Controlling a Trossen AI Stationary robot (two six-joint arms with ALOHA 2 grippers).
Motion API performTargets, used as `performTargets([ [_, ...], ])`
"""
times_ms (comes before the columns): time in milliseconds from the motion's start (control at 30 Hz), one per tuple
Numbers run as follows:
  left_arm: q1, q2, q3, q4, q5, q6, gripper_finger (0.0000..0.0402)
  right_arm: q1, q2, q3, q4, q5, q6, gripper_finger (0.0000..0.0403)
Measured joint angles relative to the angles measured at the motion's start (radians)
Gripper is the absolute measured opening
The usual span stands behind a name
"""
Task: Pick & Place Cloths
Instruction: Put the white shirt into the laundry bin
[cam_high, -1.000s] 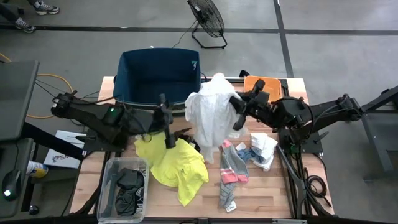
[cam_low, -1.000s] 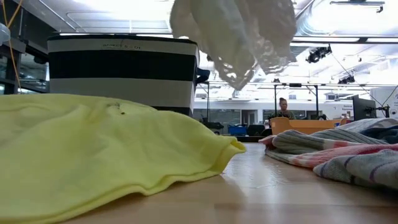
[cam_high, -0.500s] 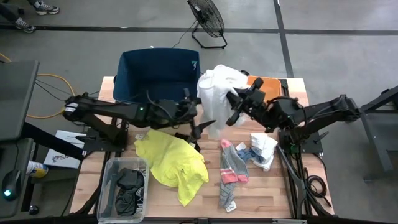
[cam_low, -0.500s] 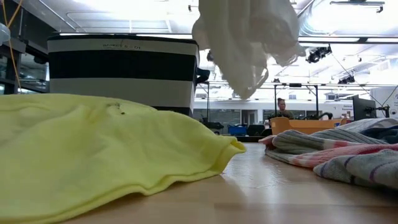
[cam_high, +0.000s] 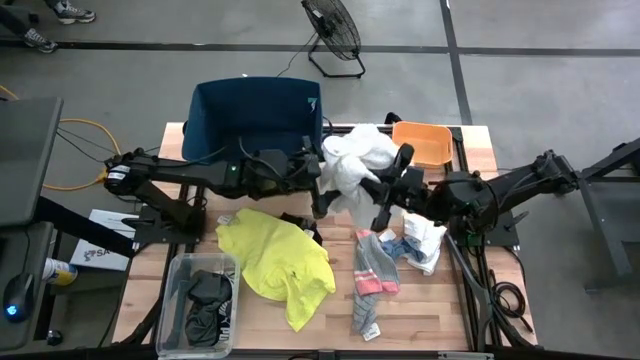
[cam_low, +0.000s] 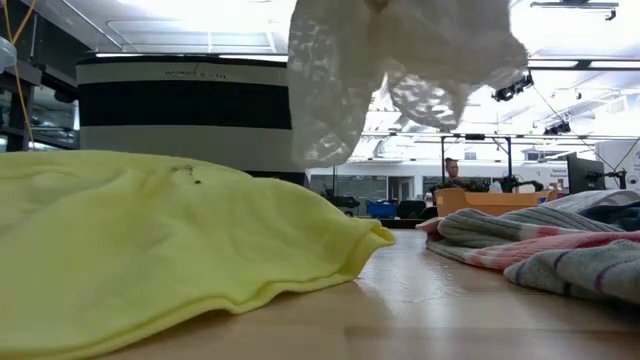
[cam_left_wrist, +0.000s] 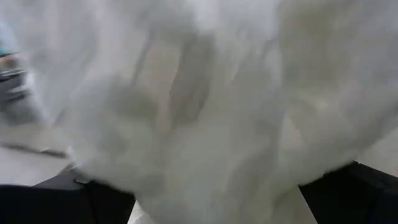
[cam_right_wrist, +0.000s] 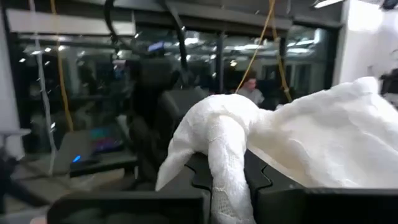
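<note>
High view: the right gripper pinches the white garment, holding it bunched in the air just right of the blue bin. The left gripper touches the garment; its fingers are spread. The yellow garment lies on the table.

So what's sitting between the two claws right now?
The large white garment, bunched and hanging between the left claw and right claw in the high view; the low view shows it off the table.
</note>
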Motion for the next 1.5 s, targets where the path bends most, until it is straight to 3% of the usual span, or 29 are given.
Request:
performTargets([
  [467,-0.001,0.004,0.0,0.058,0.313,0.007,0.037,-0.059,0.0,0.0,-0.073,-0.134,0.089,0.0015],
  [667,-0.001,0.024,0.0,0.084,0.367,-0.001,0.037,-0.077,0.0,0.0,-0.054,-0.166,0.087,0.0015],
  [1000,-0.002,0.053,0.0,0.12,0.374,-0.031,0.0355,-0.092,0.001,0.0,-0.061,-0.212,0.086,0.0015],
  [1200,-0.001,0.053,0.0,0.134,0.374,-0.04,0.0276,-0.088,0.001,0.0,-0.06,-0.214,0.085,0.0015],
  [1500,-0.001,0.052,0.0,0.141,0.366,-0.054,0.0085,-0.088,0.001,0.0,-0.065,-0.209,0.085,0.0015],
])
